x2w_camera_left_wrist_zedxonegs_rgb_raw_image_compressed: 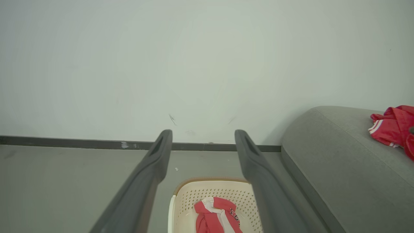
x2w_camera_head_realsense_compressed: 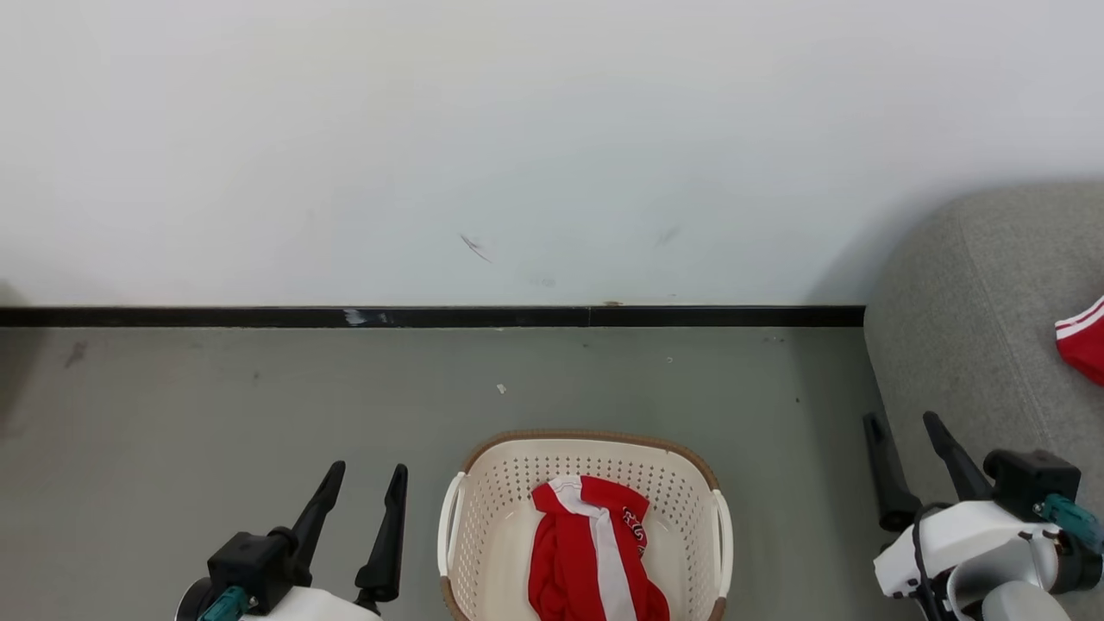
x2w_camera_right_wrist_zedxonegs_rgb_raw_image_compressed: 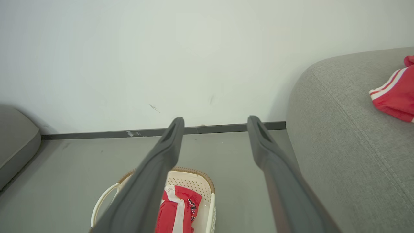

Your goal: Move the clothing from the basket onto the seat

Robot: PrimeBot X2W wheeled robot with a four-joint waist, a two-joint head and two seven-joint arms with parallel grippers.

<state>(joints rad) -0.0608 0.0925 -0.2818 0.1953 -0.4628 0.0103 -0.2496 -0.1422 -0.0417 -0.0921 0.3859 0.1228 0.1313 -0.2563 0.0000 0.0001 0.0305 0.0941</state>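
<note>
**Fig. 1.** Both of my pincers hover over the floor, each with its 2 dark fingers spread wide and nothing between them. My left pincer (x2w_camera_head_realsense_compressed: 369,470) stands just left of the basket (x2w_camera_head_realsense_compressed: 595,438). My right pincer (x2w_camera_head_realsense_compressed: 901,421) stands between the basket and the sofa (x2w_camera_head_realsense_compressed: 975,293), close to its rounded arm.

**Load.** 1 red garment (x2w_camera_head_realsense_compressed: 591,552) with a white stripe lies crumpled in the middle of the basket. A 2nd red garment (x2w_camera_head_realsense_compressed: 1085,341) with white stripes lies on the sofa.

**Handling (judged).** The cloth looks soft, light and limp, so it should sag and trail when lifted, and it is in no way fragile. Sportswear fabric is probably smooth, so a shallow pinch may slip. I would take the raised bunch at the far end of the heap, where the white band folds over, and bite through several layers. The trailing end must clear the brown rim. The basket looks light and may shift if the cloth snags.

**Not resolved.**
- The bottom edge of the head view cuts off the basket's near side and the garment's lower end.
- I cannot tell whether anything lies beneath the garment.
- The dark lettering is too small to read.
- The frame edge crops the 2nd garment.
- In the right wrist view, 1 of my own fingers covers part of the basket.
</note>
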